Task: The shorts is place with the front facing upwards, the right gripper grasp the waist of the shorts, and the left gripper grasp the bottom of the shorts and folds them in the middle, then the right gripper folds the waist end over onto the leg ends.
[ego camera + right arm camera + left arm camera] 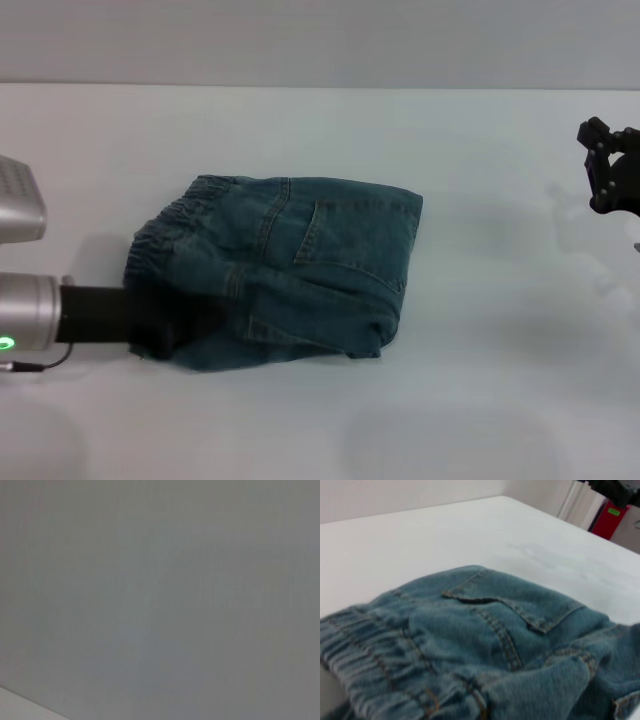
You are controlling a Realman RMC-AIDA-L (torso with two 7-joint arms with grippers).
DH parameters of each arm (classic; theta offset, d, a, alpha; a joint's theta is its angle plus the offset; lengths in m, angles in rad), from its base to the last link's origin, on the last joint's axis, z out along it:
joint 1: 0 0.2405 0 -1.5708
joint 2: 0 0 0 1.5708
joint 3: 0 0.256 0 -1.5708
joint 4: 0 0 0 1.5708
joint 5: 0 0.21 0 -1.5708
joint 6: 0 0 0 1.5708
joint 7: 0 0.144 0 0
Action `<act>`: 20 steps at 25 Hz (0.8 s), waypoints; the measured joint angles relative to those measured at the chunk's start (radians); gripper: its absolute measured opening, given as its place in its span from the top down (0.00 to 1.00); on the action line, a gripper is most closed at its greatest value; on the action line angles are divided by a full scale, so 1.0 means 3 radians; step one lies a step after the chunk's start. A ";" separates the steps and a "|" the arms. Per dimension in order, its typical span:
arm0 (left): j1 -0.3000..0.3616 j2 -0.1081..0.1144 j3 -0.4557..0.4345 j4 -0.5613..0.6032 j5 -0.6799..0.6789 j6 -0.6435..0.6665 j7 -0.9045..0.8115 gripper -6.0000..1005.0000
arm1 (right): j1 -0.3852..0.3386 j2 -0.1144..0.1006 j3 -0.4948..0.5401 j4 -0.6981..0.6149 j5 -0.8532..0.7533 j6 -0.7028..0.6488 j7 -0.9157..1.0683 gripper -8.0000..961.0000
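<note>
One pair of denim shorts (290, 270) lies folded into a compact bundle on the white table (480, 400), left of centre in the head view. Ruffled elastic waist (175, 225) sits at the robot's left side of the bundle, back pocket (350, 235) facing up, thick fold edge (390, 320) toward the right. Leg hems can't be picked out in the folded pile.

Left gripper (165, 335) is low at the table, at the near-left corner of the shorts, its black body touching or tucked against the denim; fingers are hidden by cloth and shadow, they are shut, but whether they pinch fabric can't be told. Green light shows on its wrist. Left wrist view shows the waist (375, 655) close up, pocket (520, 605) behind it.

Right gripper (610, 170) hangs well apart at the far right edge, above the table, holding nothing; its finger spread can't be told. Right wrist view shows only plain grey.
</note>
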 joint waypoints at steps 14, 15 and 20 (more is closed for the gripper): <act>0.0195 0.0213 0.0305 0.0340 -0.0851 0.1076 -0.0006 1.00 | 0.0048 0.0005 0.0003 -0.0001 0.0006 0.0002 0.0000 0.99; 0.0209 0.0189 0.0305 0.0326 -0.1013 0.1085 0.0045 1.00 | 0.0052 0.0005 0.0002 0.0000 0.0006 0.0002 0.0000 0.99; 0.0261 -0.0174 0.0184 0.0233 -0.1835 0.0612 0.0352 1.00 | 0.0087 0.0006 0.0008 0.0061 0.0018 0.0005 0.0000 0.99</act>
